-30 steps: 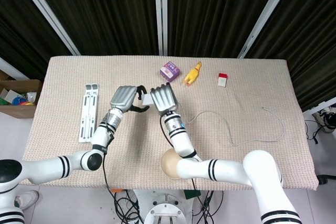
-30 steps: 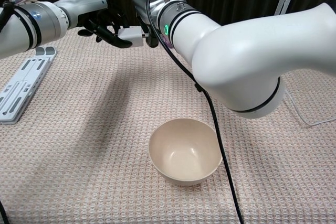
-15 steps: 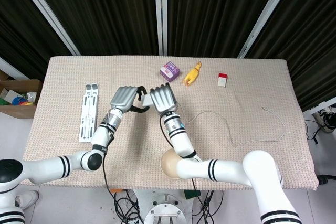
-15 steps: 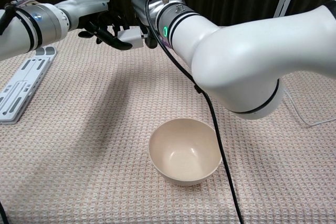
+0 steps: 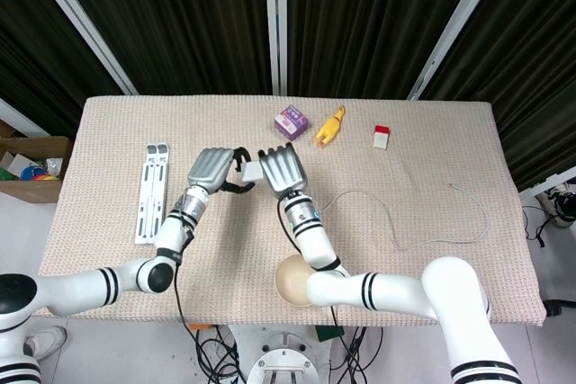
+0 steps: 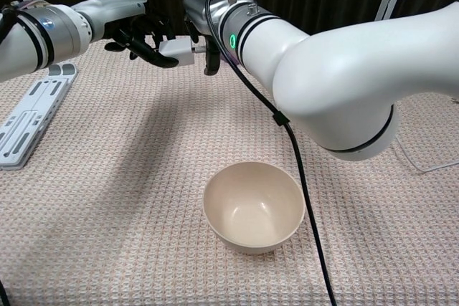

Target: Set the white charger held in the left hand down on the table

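The white charger (image 5: 250, 169) (image 6: 176, 49) hangs above the table's middle, pinched at its left end by the dark fingertips of my left hand (image 5: 211, 168) (image 6: 136, 30). My right hand (image 5: 282, 169) (image 6: 211, 16) hovers just to the charger's right with its fingers spread and pointing forward. It holds nothing; a finger sits close to the charger's right end, and contact cannot be told. The woven table cloth (image 6: 129, 148) lies bare below both hands.
A beige bowl (image 5: 292, 281) (image 6: 252, 206) sits near the front edge under my right forearm. A white folding stand (image 5: 151, 191) (image 6: 29, 116) lies at the left. A purple box (image 5: 292, 121), yellow toy (image 5: 329, 126), small red-white block (image 5: 382, 137) and thin cable (image 5: 423, 240) lie farther back and right.
My right hand has eased a little to the right, its fingers coming off the charger. The left hand keeps the charger and has drawn it slightly left.
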You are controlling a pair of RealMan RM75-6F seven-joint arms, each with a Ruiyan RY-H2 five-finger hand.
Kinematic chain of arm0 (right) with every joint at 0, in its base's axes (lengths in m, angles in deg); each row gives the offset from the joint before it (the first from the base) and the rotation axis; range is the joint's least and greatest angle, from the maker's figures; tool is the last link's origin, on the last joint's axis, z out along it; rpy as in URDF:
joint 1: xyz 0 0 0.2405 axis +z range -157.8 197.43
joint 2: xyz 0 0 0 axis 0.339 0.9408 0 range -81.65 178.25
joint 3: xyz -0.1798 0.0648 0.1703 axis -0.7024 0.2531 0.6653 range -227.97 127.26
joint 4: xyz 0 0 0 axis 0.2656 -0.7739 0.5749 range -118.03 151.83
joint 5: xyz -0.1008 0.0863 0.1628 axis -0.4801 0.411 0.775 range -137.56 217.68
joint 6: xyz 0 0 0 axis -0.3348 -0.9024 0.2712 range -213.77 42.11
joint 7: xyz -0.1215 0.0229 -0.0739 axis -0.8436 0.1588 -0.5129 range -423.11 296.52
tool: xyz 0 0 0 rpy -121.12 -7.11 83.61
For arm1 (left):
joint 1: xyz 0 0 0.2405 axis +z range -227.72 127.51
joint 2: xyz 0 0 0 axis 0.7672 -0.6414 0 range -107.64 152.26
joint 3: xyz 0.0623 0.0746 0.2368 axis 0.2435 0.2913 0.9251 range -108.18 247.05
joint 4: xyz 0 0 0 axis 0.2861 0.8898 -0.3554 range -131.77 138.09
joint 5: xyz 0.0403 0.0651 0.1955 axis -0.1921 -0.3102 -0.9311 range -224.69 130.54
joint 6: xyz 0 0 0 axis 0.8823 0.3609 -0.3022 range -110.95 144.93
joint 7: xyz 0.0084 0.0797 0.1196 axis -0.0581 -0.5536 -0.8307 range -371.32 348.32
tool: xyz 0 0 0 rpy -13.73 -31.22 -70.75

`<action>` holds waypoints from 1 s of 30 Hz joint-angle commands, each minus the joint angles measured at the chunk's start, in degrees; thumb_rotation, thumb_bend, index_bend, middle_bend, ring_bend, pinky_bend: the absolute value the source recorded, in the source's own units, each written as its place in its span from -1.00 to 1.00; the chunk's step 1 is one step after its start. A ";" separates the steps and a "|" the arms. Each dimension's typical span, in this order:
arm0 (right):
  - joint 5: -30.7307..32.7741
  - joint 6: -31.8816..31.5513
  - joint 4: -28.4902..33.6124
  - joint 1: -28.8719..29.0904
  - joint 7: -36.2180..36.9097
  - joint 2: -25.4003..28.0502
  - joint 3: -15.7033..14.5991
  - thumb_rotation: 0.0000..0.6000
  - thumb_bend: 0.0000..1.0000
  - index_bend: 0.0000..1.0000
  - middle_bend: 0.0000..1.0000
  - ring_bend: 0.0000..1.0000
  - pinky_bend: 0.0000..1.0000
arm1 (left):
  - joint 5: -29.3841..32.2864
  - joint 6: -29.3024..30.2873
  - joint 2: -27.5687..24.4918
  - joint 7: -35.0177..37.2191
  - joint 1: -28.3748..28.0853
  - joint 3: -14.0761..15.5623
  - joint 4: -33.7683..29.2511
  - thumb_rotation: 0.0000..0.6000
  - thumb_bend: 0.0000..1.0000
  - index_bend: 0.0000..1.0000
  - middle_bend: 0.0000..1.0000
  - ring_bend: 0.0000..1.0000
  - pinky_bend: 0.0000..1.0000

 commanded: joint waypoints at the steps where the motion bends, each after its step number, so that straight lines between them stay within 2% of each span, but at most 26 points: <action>1: 0.16 -0.15 0.11 -0.17 -0.14 0.22 -0.08 1.00 -0.62 -0.24 -0.05 -0.08 -0.08 | -0.16 0.05 -0.09 0.00 0.09 0.12 0.00 0.63 -0.59 0.14 0.02 0.41 0.84; 4: 0.28 -0.40 0.49 -0.52 0.02 0.59 -0.11 1.00 -0.59 -0.24 -0.05 -0.08 -0.08 | -0.36 0.24 -0.21 0.07 0.22 0.16 -0.04 0.64 -0.59 0.13 0.03 0.41 0.84; 8: 0.43 -0.50 0.98 -0.93 0.21 0.95 -0.28 1.00 -0.38 0.07 -0.05 -0.08 -0.08 | -0.56 0.28 -0.33 0.01 0.22 0.17 -0.15 0.64 -0.59 0.13 0.03 0.41 0.84; 11: 0.57 -0.35 1.05 -1.06 0.63 0.94 -0.19 1.00 -0.33 0.20 -0.04 -0.08 -0.08 | -0.57 0.22 -0.18 -0.17 0.14 0.26 -0.16 0.64 -0.59 0.13 0.02 0.41 0.84; 19: 0.43 -0.23 0.57 -0.87 0.91 0.83 -0.09 1.00 -0.14 0.27 -0.03 -0.08 -0.08 | -0.79 0.46 0.07 -1.06 -0.09 0.54 -0.30 0.64 -0.58 0.13 0.02 0.41 0.84; 30: 0.81 0.19 -0.10 -0.58 0.44 0.45 -0.38 1.00 -0.12 0.32 -0.02 -0.08 -0.08 | -0.55 0.24 0.49 -2.47 -0.65 0.90 -0.05 0.63 -0.59 0.13 0.02 0.40 0.84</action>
